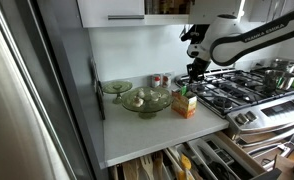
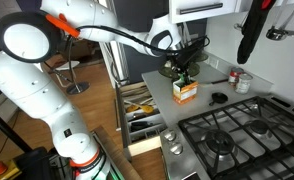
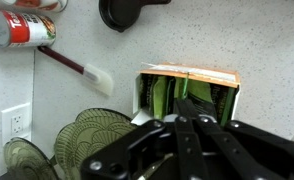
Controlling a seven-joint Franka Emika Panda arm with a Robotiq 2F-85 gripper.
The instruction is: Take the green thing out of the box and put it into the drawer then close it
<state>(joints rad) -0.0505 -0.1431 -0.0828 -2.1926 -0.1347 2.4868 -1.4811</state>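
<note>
The yellow-orange box [image 1: 184, 104] stands open on the white counter next to the stove; it also shows in the other exterior view [image 2: 184, 92] and in the wrist view [image 3: 189, 73]. Bright-green pieces [image 3: 159, 95] stand inside it. My gripper [image 3: 179, 104] hangs tilted over the box, fingers drawn together with their tips down in the opening among the green pieces. In both exterior views the gripper [image 1: 194, 76] [image 2: 184, 66] sits just above the box top. The grey drawer [image 1: 202, 160] [image 2: 139, 118] below the counter is pulled open, with utensils inside.
Pale green glass bowls [image 1: 145, 100] [image 3: 87, 140] stand beside the box. Red-and-white-labelled cans [image 3: 22, 28] and a white-tipped tool [image 3: 95, 78] lie near the wall. The gas stove [image 1: 242, 85] [image 2: 237, 135] borders the counter. A fridge side [image 1: 27, 90] fills one edge.
</note>
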